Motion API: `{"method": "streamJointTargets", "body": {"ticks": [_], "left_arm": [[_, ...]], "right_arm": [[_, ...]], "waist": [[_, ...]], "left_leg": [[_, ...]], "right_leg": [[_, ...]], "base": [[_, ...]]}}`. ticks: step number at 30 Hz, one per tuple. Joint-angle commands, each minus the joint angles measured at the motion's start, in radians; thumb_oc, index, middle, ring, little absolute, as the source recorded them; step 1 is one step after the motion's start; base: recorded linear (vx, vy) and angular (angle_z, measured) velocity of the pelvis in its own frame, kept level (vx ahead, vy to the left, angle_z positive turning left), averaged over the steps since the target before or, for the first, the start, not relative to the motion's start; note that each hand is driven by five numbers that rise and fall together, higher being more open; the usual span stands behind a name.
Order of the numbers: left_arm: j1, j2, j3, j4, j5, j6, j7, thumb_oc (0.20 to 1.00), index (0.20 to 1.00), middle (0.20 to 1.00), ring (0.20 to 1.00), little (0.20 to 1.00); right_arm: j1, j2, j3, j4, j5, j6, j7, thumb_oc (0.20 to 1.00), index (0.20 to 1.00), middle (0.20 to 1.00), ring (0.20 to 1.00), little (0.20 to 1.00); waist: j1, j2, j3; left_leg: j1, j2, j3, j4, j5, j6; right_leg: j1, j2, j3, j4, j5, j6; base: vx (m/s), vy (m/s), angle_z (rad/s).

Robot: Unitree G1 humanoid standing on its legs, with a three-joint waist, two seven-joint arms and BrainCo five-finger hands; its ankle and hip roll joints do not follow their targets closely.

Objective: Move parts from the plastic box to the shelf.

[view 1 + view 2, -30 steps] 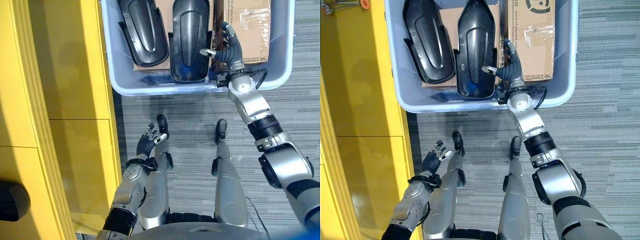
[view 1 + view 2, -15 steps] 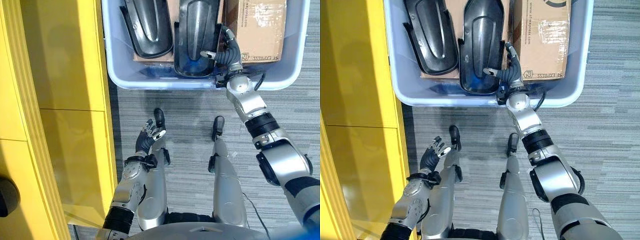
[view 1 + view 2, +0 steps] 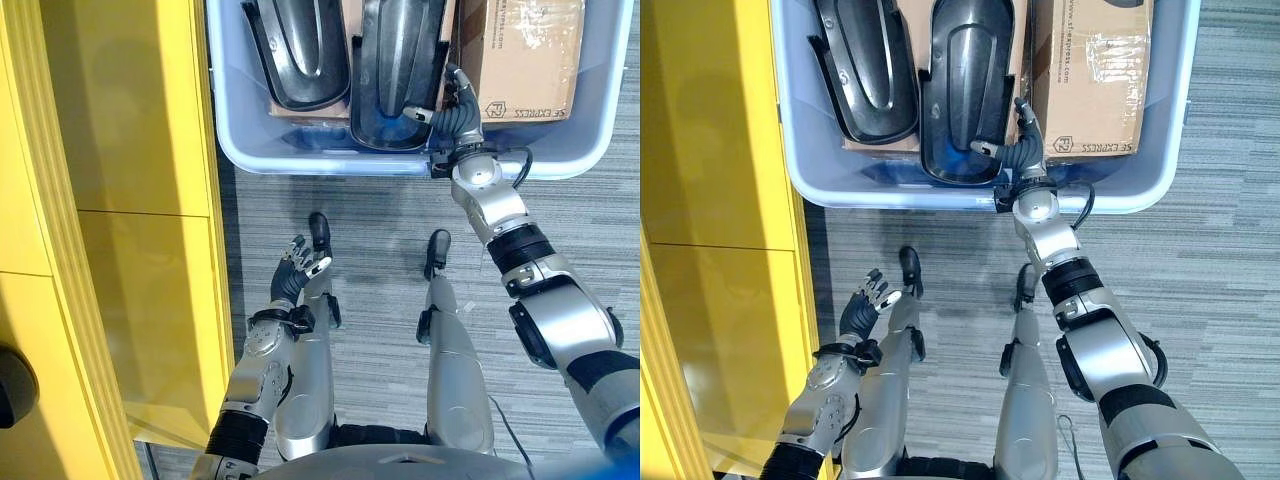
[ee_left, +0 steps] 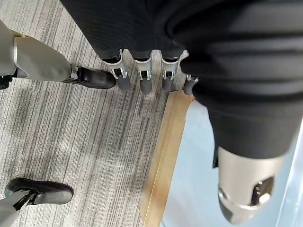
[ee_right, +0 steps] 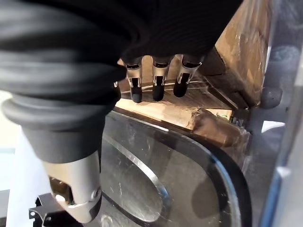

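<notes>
A pale blue plastic box (image 3: 300,165) stands on a wooden-edged support ahead. Inside lie two glossy black moulded parts, one on the left (image 3: 296,55) and one in the middle (image 3: 398,70), beside a brown cardboard carton (image 3: 522,58). My right hand (image 3: 450,112) reaches over the box's near wall, open, with its fingers (image 5: 154,87) between the middle part (image 5: 170,184) and the carton (image 5: 236,61) and its thumb over the part's near end. My left hand (image 3: 294,278) hangs open over the carpet beside the yellow shelf unit (image 3: 130,200), holding nothing.
The yellow shelf unit runs along the left side, its front edge close to the box's left corner. Grey striped carpet (image 3: 380,220) covers the floor between box and shelf. A wooden strip (image 4: 163,156) borders the carpet by my left hand.
The view has shifted, so the box sits higher in the picture. My right hand has sunk a little deeper between the middle black part and the carton. The left hand has hardly moved.
</notes>
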Motion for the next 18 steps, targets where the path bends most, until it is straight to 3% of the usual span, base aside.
{"method": "streamJointTargets", "body": {"ticks": [1,18], "left_arm": [[0.011,0.030,-0.007,-0.070,-0.035,-0.033,0.007,1.000,1.000,1.000,1.000,1.000],[0.008,0.040,-0.036,-0.105,-0.029,-0.045,0.021,1.000,1.000,1.000,1.000,1.000]], "right_arm": [[-0.091,-0.032,-0.005,0.099,0.016,-0.028,-0.032,1.000,1.000,1.000,1.000,1.000],[-0.250,-0.115,0.088,0.343,0.037,-0.046,-0.066,1.000,1.000,1.000,1.000,1.000]], "waist": [[0.022,0.005,-0.020],[0.054,0.014,-0.020]], "left_leg": [[0.050,0.071,-0.063,0.006,-0.148,-0.036],[-0.013,0.076,-0.079,0.006,-0.149,-0.039]], "right_leg": [[0.032,-0.052,0.039,0.005,0.005,-0.051],[-0.010,-0.058,0.026,0.005,0.006,-0.043]], "base": [[0.00,0.000,0.00],[0.01,0.007,0.00]]}}
